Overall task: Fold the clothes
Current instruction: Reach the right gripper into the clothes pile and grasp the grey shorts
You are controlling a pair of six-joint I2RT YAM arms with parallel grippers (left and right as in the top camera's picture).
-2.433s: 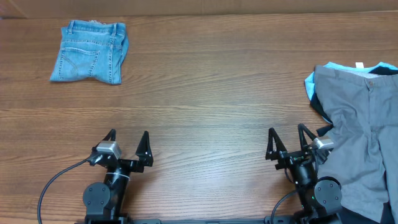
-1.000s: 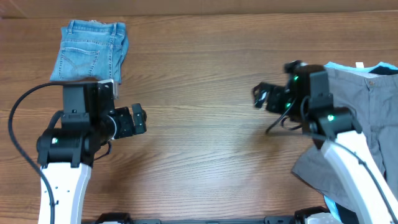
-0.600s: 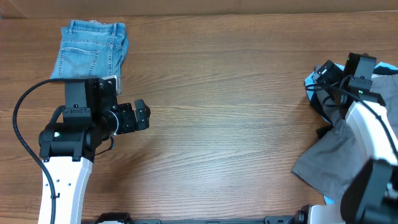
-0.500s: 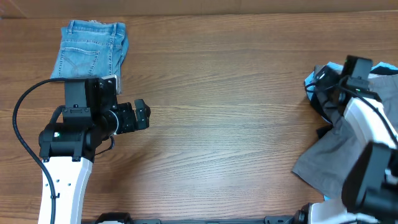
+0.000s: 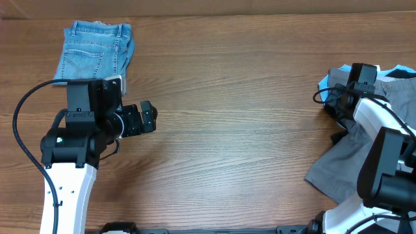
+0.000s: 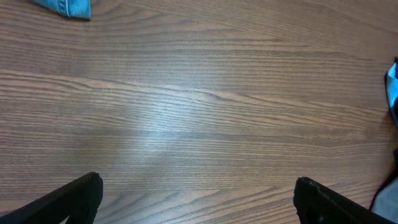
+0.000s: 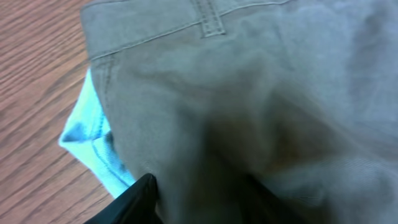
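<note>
Shows grey trousers (image 5: 338,170) heaped and creased at the right edge of the counter (image 5: 247,130), waistband toward the far right corner, over a light blue garment (image 5: 323,82); folded jeans (image 5: 94,53) at the far left corner. Shows left gripper (image 5: 148,118) above bare wood near the left edge, pointing toward the middle, jaws spread wide and empty. Shows right gripper (image 5: 339,97) low against the trousers' waistband; its jaws are part open.
</note>
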